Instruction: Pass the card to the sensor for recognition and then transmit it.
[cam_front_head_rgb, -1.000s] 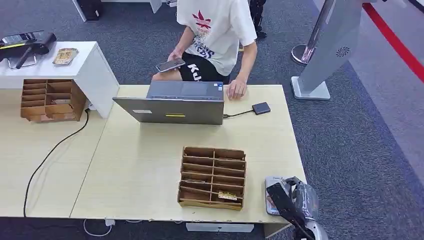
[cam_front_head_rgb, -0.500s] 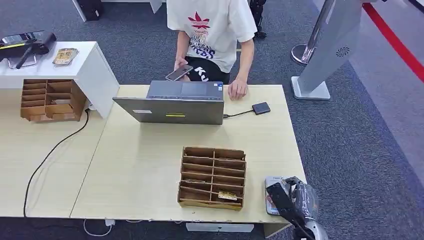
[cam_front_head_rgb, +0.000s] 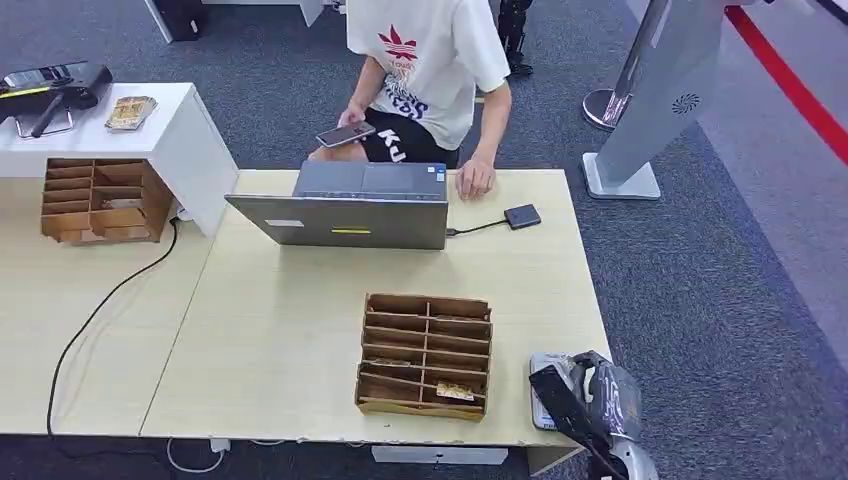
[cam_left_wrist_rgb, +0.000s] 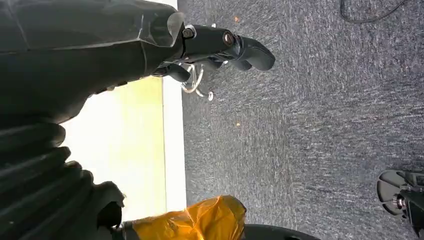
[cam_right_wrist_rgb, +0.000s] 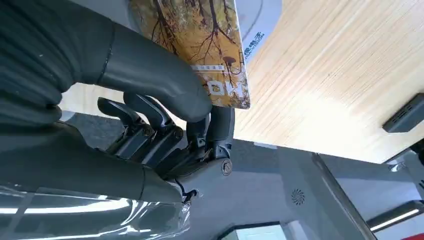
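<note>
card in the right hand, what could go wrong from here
The right hand pinches the card by one edge between thumb and fingers, so it might slip or twist on the way to the reader. It sits at the table's near corner, so a dropped card could land on the carpet. The wooden organizer stands beside the hand, so a sideways swing may clip it.

Much of the card (cam_right_wrist_rgb: 200, 45) is cut off by the picture's edge and covered by the thumb of the right robot hand (cam_right_wrist_rgb: 165, 125). Its small print is too blurred to be read. The white device (cam_front_head_rgb: 541, 385) under that robot hand is largely hidden.
</note>
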